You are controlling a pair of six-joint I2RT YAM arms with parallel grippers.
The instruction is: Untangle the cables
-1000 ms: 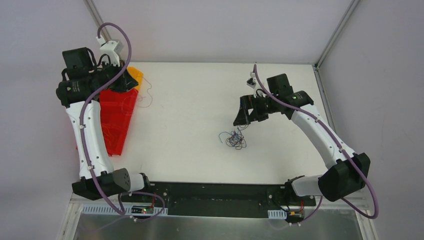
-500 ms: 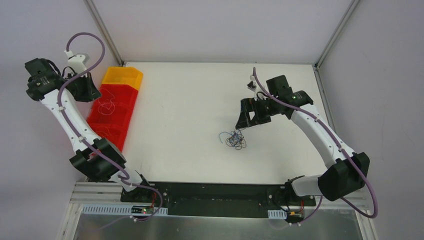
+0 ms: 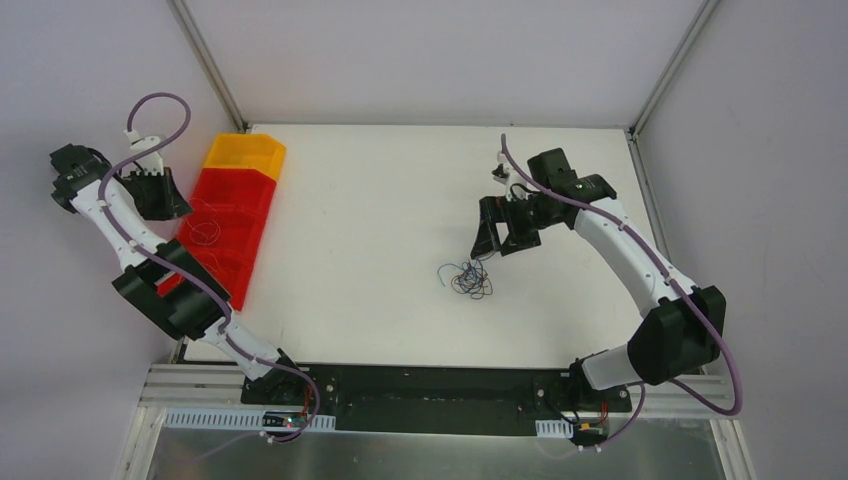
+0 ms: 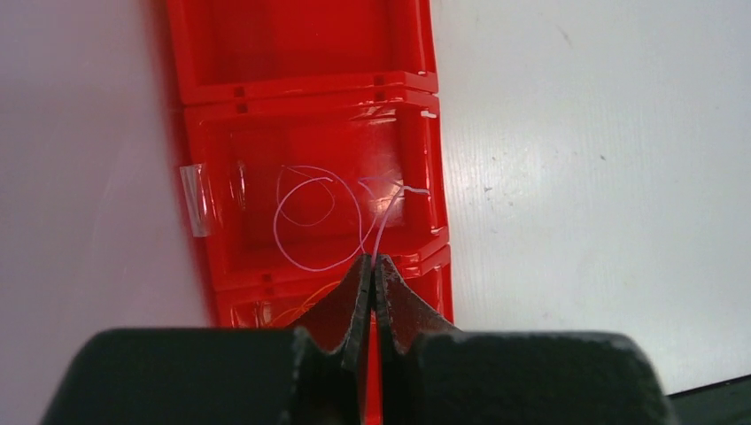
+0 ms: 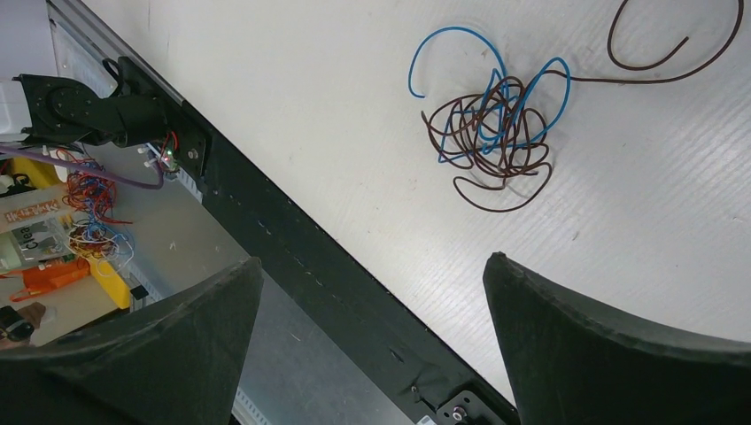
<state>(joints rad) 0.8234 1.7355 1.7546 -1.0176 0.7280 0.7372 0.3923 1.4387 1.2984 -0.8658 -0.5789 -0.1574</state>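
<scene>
Compartment of red bin holds looped purple cable, its end pinched in clenched left claw; right claw released.

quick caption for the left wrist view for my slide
Left tool shut on a thin pale wire, its loops in one compartment of the red bin.

Blue and dark-brown cables lay in a loose knot on the desk. A separate pale wire lay coiled inside one compartment of a red bin.
</scene>
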